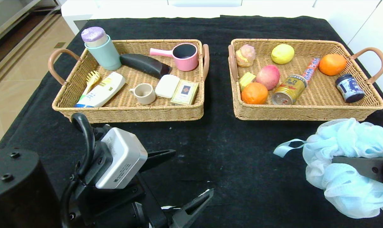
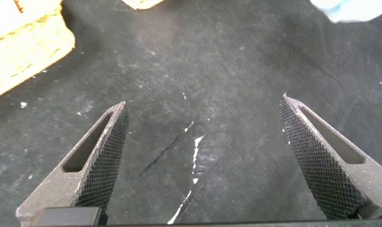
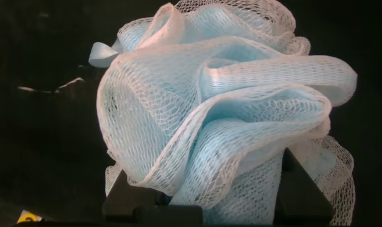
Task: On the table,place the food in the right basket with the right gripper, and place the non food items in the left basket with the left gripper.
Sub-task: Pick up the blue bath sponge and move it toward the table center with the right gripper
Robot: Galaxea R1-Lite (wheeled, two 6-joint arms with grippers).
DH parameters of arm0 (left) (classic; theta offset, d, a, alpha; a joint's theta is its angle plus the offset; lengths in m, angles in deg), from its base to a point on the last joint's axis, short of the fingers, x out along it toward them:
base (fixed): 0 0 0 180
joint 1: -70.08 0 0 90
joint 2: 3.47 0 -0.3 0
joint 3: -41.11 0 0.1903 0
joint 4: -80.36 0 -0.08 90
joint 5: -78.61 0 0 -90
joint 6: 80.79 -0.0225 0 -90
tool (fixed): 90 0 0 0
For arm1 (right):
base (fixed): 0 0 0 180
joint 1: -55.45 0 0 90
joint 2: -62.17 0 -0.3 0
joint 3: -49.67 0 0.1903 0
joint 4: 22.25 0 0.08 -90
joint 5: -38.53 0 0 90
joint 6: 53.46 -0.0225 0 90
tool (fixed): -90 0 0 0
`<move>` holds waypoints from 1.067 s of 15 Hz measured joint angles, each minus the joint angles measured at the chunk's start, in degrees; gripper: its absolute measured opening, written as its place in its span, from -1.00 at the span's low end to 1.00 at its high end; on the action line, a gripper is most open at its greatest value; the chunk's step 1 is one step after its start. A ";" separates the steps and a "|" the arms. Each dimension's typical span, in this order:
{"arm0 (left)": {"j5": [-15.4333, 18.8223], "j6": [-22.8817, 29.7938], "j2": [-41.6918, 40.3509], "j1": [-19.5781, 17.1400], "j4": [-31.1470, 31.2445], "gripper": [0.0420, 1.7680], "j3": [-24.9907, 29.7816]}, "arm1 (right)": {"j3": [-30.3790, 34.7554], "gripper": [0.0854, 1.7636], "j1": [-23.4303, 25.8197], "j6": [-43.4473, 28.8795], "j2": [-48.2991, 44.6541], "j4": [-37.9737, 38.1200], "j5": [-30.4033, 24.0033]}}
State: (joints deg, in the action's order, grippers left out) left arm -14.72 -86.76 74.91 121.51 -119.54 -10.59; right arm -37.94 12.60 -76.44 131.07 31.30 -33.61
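The pale-blue bath pouf (image 1: 349,139) sits at the table's front right, in front of the right basket (image 1: 305,115). My right gripper (image 1: 340,167) is shut on it; in the right wrist view the pouf (image 3: 229,94) bulges between and over the fingers (image 3: 125,195), hiding the tips. My left gripper (image 1: 193,172) is open and empty over the black cloth, in front of the left basket (image 1: 128,114). That basket holds the shampoo bottle (image 1: 102,91) and the card box (image 1: 185,92). The peach (image 1: 268,77), gold can (image 1: 289,89) and an orange (image 1: 254,93) lie in the right basket.
The left basket also holds a mint cup (image 1: 104,52), a pink pot (image 1: 185,56) and a small beige cup (image 1: 144,93). The right basket also holds a lemon (image 1: 282,53), a second orange (image 1: 332,64) and a dark jar (image 1: 349,88). A white tear (image 2: 194,151) marks the cloth under the left gripper (image 2: 203,101).
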 joint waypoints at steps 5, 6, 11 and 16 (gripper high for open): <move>-0.88 -0.09 -1.65 -2.23 0.71 0.94 -1.43 | -2.35 -0.22 -6.12 -0.78 6.70 -8.28 0.05; -0.88 -0.13 -2.26 -2.97 0.99 0.94 -1.84 | -2.73 -0.22 -6.75 -0.78 8.24 -10.46 0.05; -1.88 -0.61 -7.61 -9.85 12.42 0.94 -7.14 | -5.74 -0.23 -9.98 -0.72 16.90 -22.17 -0.11; -1.85 -0.74 -13.26 -16.08 20.58 0.94 -12.32 | -8.96 -0.23 -12.87 -0.85 25.56 -32.79 -0.13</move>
State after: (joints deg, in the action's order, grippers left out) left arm -16.57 -87.51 61.65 105.43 -98.96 -22.91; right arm -46.90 -0.28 -77.29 156.63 -1.49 -33.75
